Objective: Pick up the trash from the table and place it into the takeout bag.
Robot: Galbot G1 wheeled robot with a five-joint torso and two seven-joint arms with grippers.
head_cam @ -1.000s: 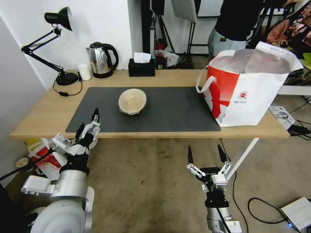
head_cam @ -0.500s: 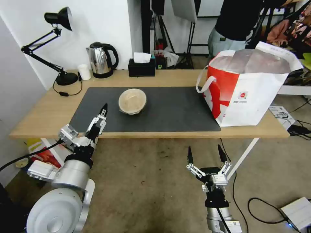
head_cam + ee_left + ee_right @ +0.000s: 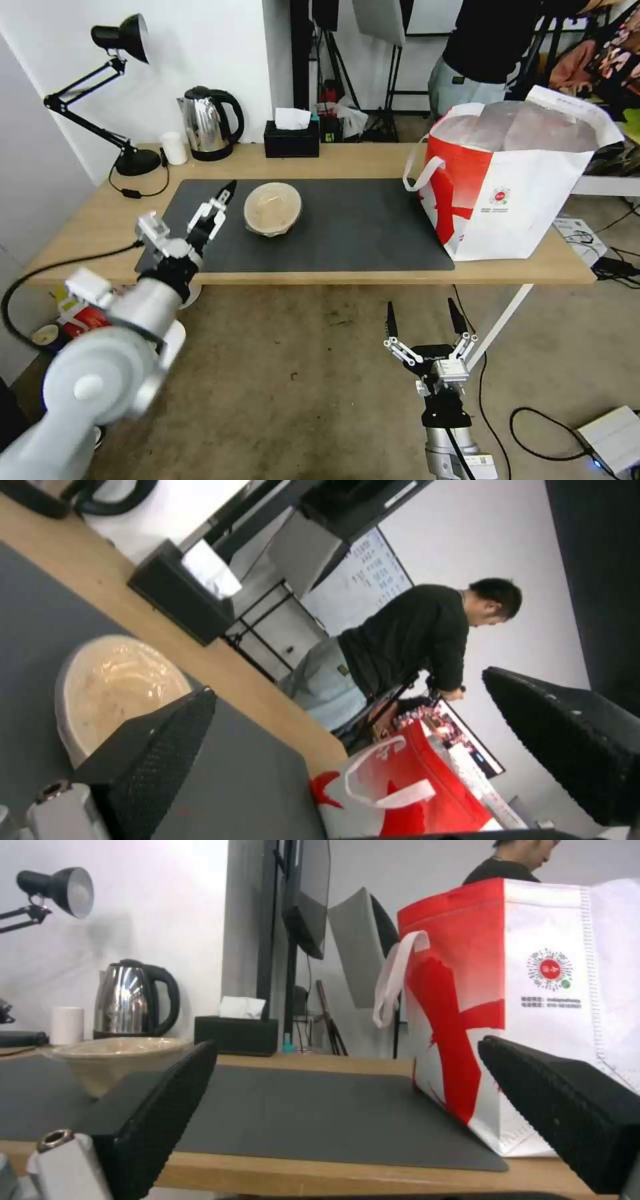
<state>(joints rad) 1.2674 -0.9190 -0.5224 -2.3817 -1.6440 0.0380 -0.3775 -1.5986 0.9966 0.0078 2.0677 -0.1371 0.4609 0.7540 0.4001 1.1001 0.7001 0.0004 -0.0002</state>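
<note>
Your left gripper [image 3: 215, 208] is hovering wide-jawed just left of the beige container [image 3: 273, 209]; the right gripper [image 3: 424, 321], also wide, is waiting below the table [image 3: 100, 230] edge; the mat [image 3: 353, 227] is lying bare toward the takeout bag [image 3: 510, 187].

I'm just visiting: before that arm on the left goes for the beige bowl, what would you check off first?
1. Left gripper open: ok, fingers spread in its wrist view.
2. Beige lidded container reachable: ok, it sits just beside the gripper on the grey mat.
3. Lid on: ok.
4. Takeout bag upright and open: ok.
5. Right gripper out of the way: ok, low in front of the table.
6. Room left inside the bag: cannot tell.
</note>
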